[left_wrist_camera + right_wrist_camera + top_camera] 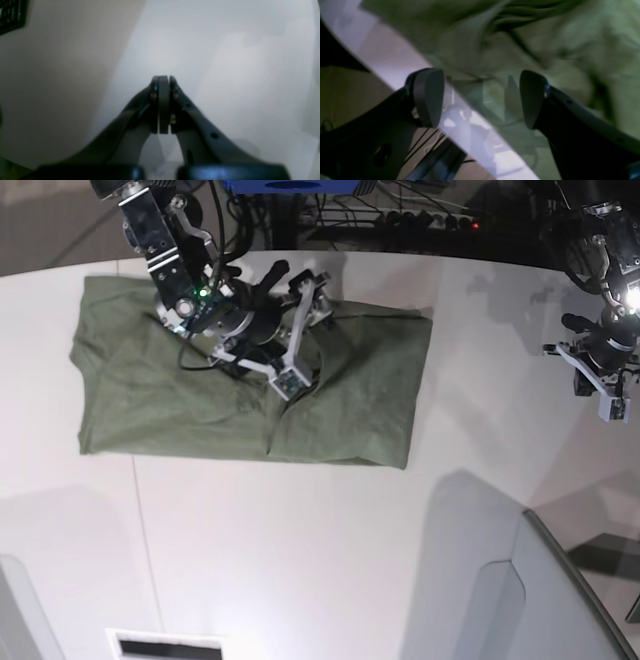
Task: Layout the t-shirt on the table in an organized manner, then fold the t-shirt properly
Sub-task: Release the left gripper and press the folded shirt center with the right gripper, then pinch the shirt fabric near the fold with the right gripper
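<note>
Left wrist view: the left end effector (163,82), pads pressed together on nothing, hangs over bare desk (237,62), apparently parked clear of the work.

Right wrist view: the right end effector (482,97) gapes wide over rumpled green t-shirt (557,42) near the desk's edge, likely poised to pinch a fold.

Base view: the t-shirt (150,395) lies roughly rectangular on the desk (300,550), with the right arm above its middle.

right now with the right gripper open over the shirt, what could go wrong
1. The right gripper hangs open above bunched creases in the t-shirt; closing here could pinch several layers and drag the partial fold askew.
2. The cloth lies near the table edge in the right wrist view, so a pull that way might slide it off.
3. The left gripper sits shut, off the shirt, leaving that side unheld.
</note>
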Controlling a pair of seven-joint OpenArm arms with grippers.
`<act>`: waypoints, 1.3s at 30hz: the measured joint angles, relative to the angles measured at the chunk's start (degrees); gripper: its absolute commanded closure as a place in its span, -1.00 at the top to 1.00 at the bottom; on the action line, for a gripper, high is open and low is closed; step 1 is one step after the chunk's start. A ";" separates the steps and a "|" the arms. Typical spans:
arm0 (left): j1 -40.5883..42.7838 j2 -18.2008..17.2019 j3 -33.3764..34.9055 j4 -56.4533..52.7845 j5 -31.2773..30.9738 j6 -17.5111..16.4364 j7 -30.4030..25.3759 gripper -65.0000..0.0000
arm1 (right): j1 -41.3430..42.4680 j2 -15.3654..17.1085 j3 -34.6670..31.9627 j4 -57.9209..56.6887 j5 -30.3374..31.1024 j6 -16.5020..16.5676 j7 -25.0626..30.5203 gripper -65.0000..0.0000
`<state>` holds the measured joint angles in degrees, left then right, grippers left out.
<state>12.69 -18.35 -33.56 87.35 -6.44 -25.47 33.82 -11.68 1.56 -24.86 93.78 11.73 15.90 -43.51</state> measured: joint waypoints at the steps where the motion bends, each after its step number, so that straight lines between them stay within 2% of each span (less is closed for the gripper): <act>1: 0.00 -0.07 0.00 0.00 0.00 0.00 0.00 -1.00 | -0.13 -0.02 -0.35 -0.11 0.02 -0.02 0.00 0.29; 6: -0.55 0.09 -0.02 -3.30 0.07 0.00 -0.13 -1.00 | 1.09 -1.90 -0.76 -3.69 -0.09 -0.20 0.52 0.20; 12: -0.87 0.04 -0.11 -4.61 -0.02 -0.02 -0.20 -1.00 | 3.61 -2.69 -0.63 -7.58 -0.09 -0.28 0.96 0.20; 16: -0.79 -0.07 -0.11 -4.61 0.00 0.00 -0.20 -1.00 | 4.02 -2.97 -0.66 -10.64 -0.02 -0.33 3.72 0.18; 18: -0.76 -0.02 -0.11 -4.61 -0.02 0.00 -0.20 -1.00 | 3.87 -2.95 -0.66 -11.17 -0.02 -0.26 3.61 -0.05; 22: -0.76 -0.04 -0.11 -4.61 0.00 0.00 -0.20 -1.00 | 3.82 -2.95 -0.66 -11.08 0.02 -0.26 3.26 -0.80; 23: -0.76 -0.04 -0.11 -4.61 0.00 0.00 -0.20 -1.00 | 3.80 -2.95 -0.66 -11.04 0.02 -0.26 2.03 -0.85; 25: -0.79 -0.04 -0.11 -4.61 0.00 0.00 -0.20 -1.00 | 3.58 -2.93 -0.66 -10.71 -0.20 -0.31 -0.07 -0.85; 31: -1.09 -0.04 -0.13 -5.33 -0.04 0.00 -0.20 -1.00 | 1.29 -2.69 -0.59 -4.85 -0.02 -0.24 -1.57 -0.87; 33: -1.09 -0.04 -0.11 -6.25 -0.02 0.00 -0.20 -1.00 | 0.76 -2.86 1.03 -4.50 0.04 -0.20 -3.56 -0.87; 39: -1.09 -0.04 -0.11 -6.58 -0.02 0.00 -0.22 -1.00 | -0.74 -2.67 4.17 -4.50 -0.22 -0.37 -4.13 -0.87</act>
<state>11.60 -18.39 -33.67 80.77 -6.46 -25.47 33.61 -12.43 -1.10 -20.69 89.27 11.51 15.53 -47.64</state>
